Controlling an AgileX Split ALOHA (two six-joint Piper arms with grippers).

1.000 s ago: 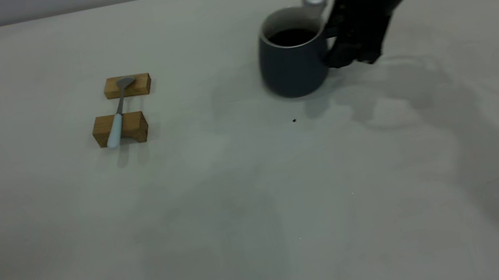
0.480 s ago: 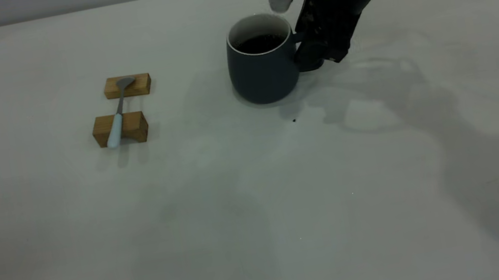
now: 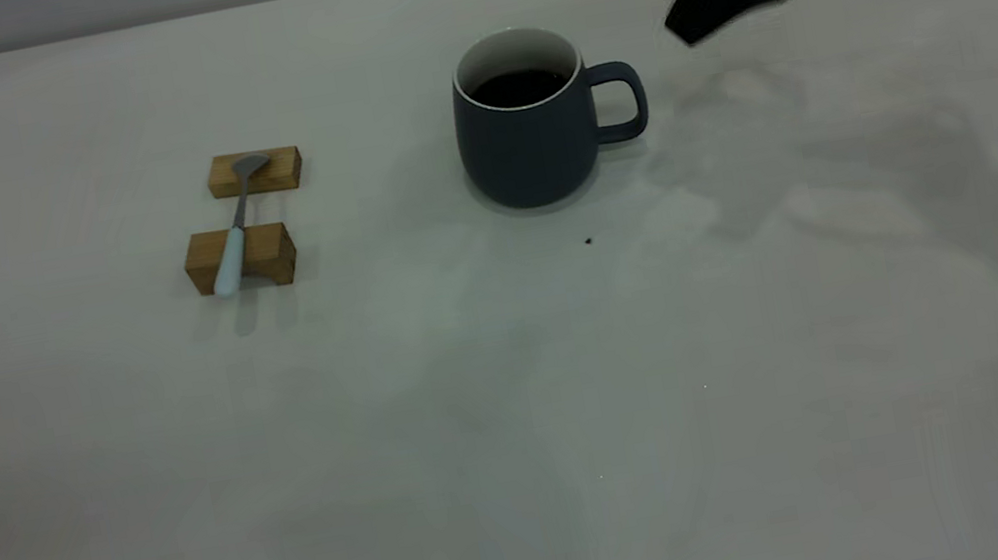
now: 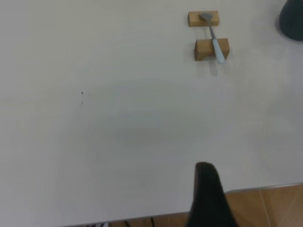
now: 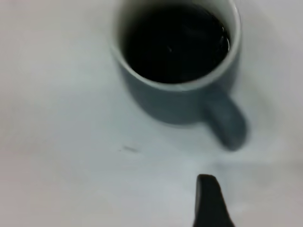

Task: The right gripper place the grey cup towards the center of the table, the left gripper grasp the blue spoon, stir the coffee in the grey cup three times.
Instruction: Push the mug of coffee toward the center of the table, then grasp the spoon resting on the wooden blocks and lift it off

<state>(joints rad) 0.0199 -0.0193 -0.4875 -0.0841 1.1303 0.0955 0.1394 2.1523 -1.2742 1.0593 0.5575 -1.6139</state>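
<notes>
Half a second ago my right gripper was pressed against the cup's handle; now it has pulled away and hangs above the table, up and to the right of the cup, touching nothing. I cannot tell whether its fingers are apart or together, as only a dark blurred tip shows. My grey cup stands upright where it stood half a second ago, near the middle of the table toward the far edge, handle pointing right, with dark coffee inside. Well to its left sit two wooden blocks, one behind the other, and the blue spoon lies across both, bowl on the far block, handle over the near one. My left gripper waits at the table's edge, far from the spoon; its fingers' state I cannot tell. A tiny dark speck lies just in front of the cup.
</notes>
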